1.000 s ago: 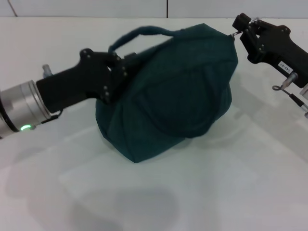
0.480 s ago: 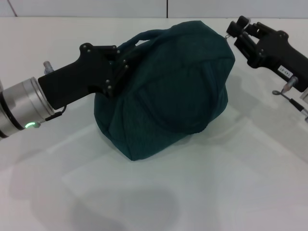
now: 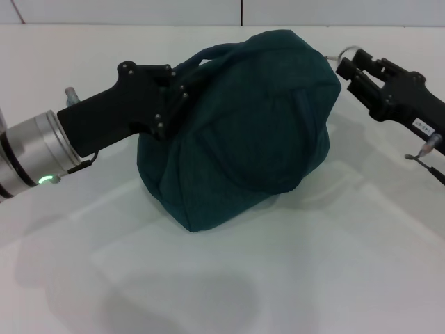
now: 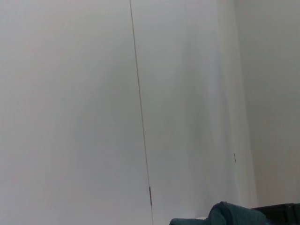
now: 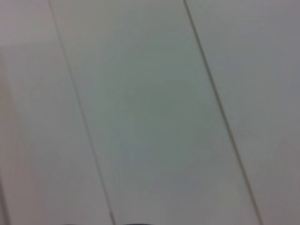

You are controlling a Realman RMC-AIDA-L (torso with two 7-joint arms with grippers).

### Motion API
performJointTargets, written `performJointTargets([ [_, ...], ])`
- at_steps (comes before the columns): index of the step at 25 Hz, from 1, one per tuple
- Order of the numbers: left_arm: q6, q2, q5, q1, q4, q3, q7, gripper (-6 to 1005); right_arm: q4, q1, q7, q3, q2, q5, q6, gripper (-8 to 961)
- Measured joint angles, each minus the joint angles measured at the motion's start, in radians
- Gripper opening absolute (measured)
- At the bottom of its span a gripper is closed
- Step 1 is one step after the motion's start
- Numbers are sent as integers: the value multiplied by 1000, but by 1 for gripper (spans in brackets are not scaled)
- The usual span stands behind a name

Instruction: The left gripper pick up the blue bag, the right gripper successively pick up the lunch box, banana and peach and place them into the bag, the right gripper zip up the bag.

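A bulging dark teal fabric bag (image 3: 243, 132) with a soft loop handle sits on the white table (image 3: 278, 278), filling the middle of the head view and leaning toward 2 o'clock. The left gripper (image 3: 174, 94), black and mounted on a silver wrist with a green light, comes in from 9 o'clock and is clenched on the bag's fabric at its upper edge, near the handle at 10 o'clock of the bag. The right gripper (image 3: 348, 66), also black, reaches in from 3 o'clock and hangs just beside the bag's top corner at 2 o'clock; its fingers are parted. In the left wrist view a scrap of the teal fabric shows against a pale wall.
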Motion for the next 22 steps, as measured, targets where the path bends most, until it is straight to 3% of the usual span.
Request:
performJointTargets([
  [14,1,-2,0,-3,-9,2,0,47,36,-17,-25,25,-9,-1,40,351],
  [22,7,-4,0,-3,-12,2,0,49,23,-7,-86,21,-2,-78,72,349],
])
